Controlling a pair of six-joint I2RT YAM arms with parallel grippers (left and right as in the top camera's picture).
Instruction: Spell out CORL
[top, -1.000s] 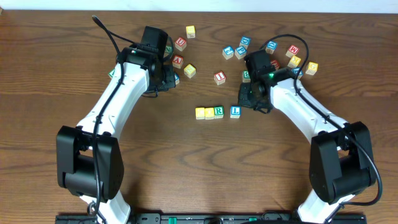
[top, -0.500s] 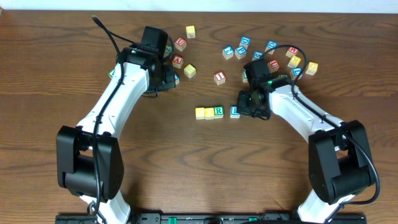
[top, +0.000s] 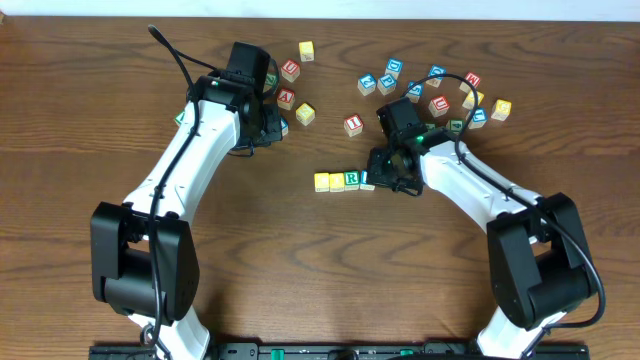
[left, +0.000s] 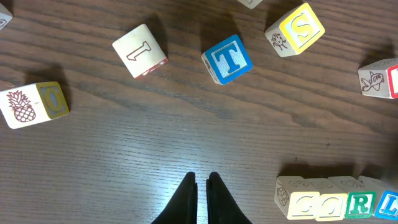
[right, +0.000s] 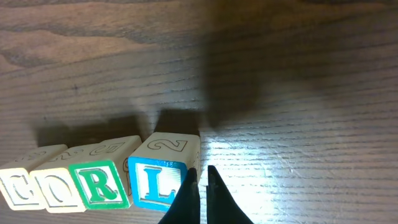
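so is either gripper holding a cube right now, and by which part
Nothing is held. The left gripper is shut over bare table; the right gripper is shut, its tips beside the L cube, not around it.

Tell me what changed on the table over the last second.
The shut right gripper swept left, pushing the L cube up against the R cube and closing the gap between them. The left gripper and the two yellow cubes stayed put.
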